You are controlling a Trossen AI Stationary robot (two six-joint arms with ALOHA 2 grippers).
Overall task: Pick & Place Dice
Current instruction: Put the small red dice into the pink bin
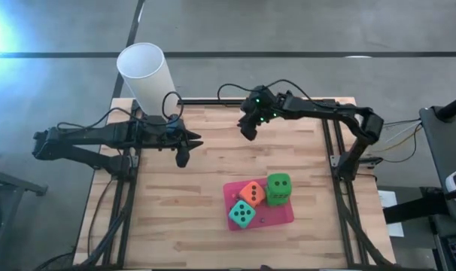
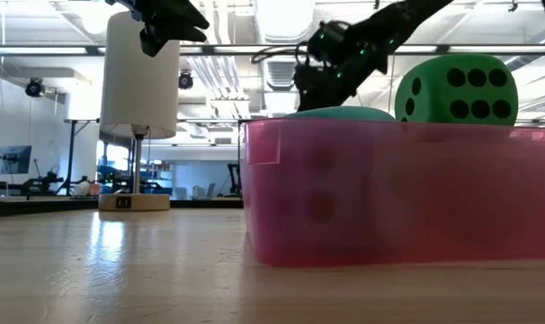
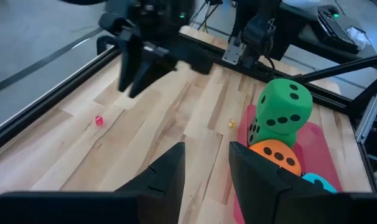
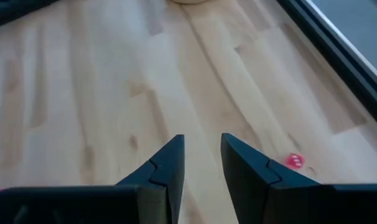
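The dice, green [image 1: 279,189], orange [image 1: 251,193] and teal [image 1: 242,215], sit bunched in the pink tray [image 1: 284,214] on the tabletop [image 1: 190,218], looking light, squashy foam best pinched across opposite flat faces, while left pincer [image 1: 183,156] and right pincer [image 1: 248,133] hover well apart, slightly parted, empty.

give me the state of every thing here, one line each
green die: stacked high in the tray
orange die: in tray
teal die: in tray
pink tray: on table, holding dice
white lamp: upright
left tool: empty, hovering
right tool: empty, hovering
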